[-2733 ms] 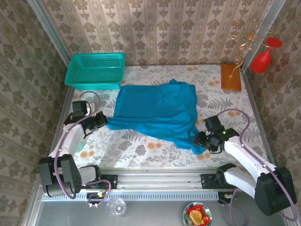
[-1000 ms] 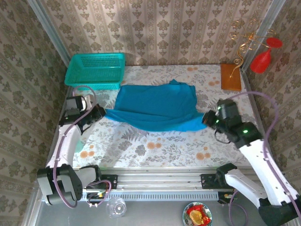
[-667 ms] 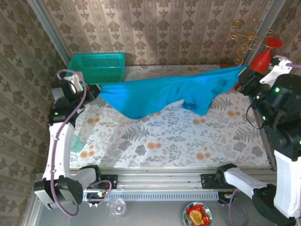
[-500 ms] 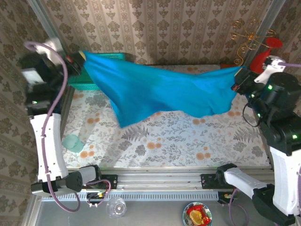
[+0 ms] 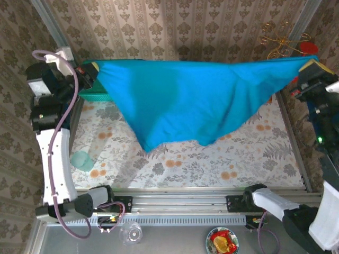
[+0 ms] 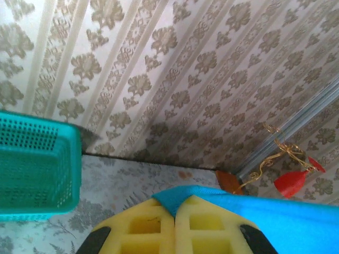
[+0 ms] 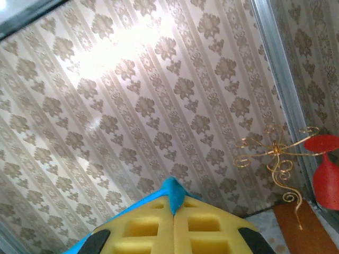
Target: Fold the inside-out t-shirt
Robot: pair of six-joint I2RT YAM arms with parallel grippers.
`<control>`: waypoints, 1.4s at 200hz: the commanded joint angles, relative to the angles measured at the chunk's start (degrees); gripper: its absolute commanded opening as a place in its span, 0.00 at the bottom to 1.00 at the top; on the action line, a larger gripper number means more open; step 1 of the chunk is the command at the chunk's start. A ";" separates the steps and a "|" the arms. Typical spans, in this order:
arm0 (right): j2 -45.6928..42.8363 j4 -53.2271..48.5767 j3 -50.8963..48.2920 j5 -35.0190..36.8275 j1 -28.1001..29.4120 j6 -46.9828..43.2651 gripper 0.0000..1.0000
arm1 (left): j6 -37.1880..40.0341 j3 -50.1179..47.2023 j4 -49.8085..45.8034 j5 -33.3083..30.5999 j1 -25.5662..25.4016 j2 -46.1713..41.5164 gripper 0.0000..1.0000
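Two ends of the inside-out t-shirt (image 5: 180, 100) are up off the worktop (image 5: 212, 164), is that right?

Yes. The teal cloth is stretched in the air above it. The top edge is pulled almost straight from far left to far right, and the rest hangs in a loose wedge with its lowest tip left of the middle.

What holds each end?

The left jaws are closed on the left end. In the left wrist view the yellow pads (image 6: 143, 230) meet with a fold of teal pinched between them, and cloth trails off to the right. The right jaws are closed on the right end. In the right wrist view a small peak of teal sticks up between the pads (image 7: 143, 227).

And the arms?

Both are raised. The left arm (image 5: 53, 148) stands over the left edge of the worktop and the right arm (image 5: 324, 114) over the right edge.

What lies around the shirt?

A turquoise mesh basket (image 6: 32, 169) sits in the far left corner, partly behind the cloth. A small pale green object (image 5: 82, 160) lies on the floral worktop at the left; I cannot tell what it is. In the far right corner are a gold wire stand (image 7: 270, 156), a red glass-shaped ornament (image 7: 324, 180) and a brown board (image 7: 296, 222). Patterned wallpaper (image 5: 175, 26) covers the wall behind. Below the near rail stand a clear glass (image 5: 131, 233) and a plate of food (image 5: 222, 241).
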 commanded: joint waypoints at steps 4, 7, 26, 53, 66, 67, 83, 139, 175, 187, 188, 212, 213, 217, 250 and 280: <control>1.64 3.53 -6.91 -0.89 -0.48 1.20 0.00 | -0.07 15.42 1.03 1.79 2.97 0.50 0.00; 1.62 3.65 -7.40 -1.04 -0.45 1.28 0.00 | 0.16 16.98 0.52 1.79 3.03 0.77 0.00; 1.04 5.51 -8.76 -0.90 -0.48 1.18 0.00 | -0.77 18.27 1.03 2.18 3.04 0.88 0.00; 0.39 6.59 -8.18 -0.68 -0.47 0.31 0.00 | -3.25 9.18 6.75 4.74 2.97 -1.54 0.00; -0.02 6.63 -8.16 -0.21 -0.51 -0.09 0.00 | -3.04 7.11 7.19 4.07 2.97 -2.97 0.00; -0.04 6.66 -8.16 -0.20 -0.47 -0.12 0.00 | -2.99 7.02 7.22 3.98 2.96 -3.07 0.00; -0.55 6.77 -8.25 -0.08 -0.46 -0.58 0.00 | -2.43 6.20 7.25 3.21 3.03 -4.20 0.00; -5.68 8.94 -9.05 4.10 -0.51 -3.66 0.00 | -1.29 6.05 7.98 4.71 3.02 -7.68 0.00; -10.92 10.59 -8.30 8.21 -0.48 -7.02 0.00 | -1.54 4.19 12.18 8.34 3.00 -12.84 0.00; -12.10 11.44 -8.00 9.63 -0.44 -8.53 0.00 | -2.67 2.78 15.22 9.52 3.04 -14.67 0.00; -12.19 11.52 -8.00 9.74 -0.44 -8.65 0.00 | -2.76 2.66 15.45 9.61 3.04 -14.85 0.00; -11.75 12.87 -6.78 11.73 -0.36 -11.97 0.00 | -5.18 1.21 20.32 11.18 3.04 -16.73 0.00; -11.70 12.89 -6.68 11.84 -0.35 -12.08 0.00 | -5.29 1.21 20.46 11.23 3.04 -16.76 0.00; -11.17 12.96 -6.28 12.18 -0.32 -12.59 0.00 | -5.85 1.06 21.17 11.28 3.04 -16.71 0.00; -4.18 12.68 -1.80 12.93 0.04 -15.19 0.00 | -9.57 -1.23 25.90 11.11 1.79 -13.63 0.00; 4.00 13.16 -1.05 13.85 -0.02 -16.78 0.00 | 0.85 -3.05 20.34 4.61 -7.78 -8.61 0.00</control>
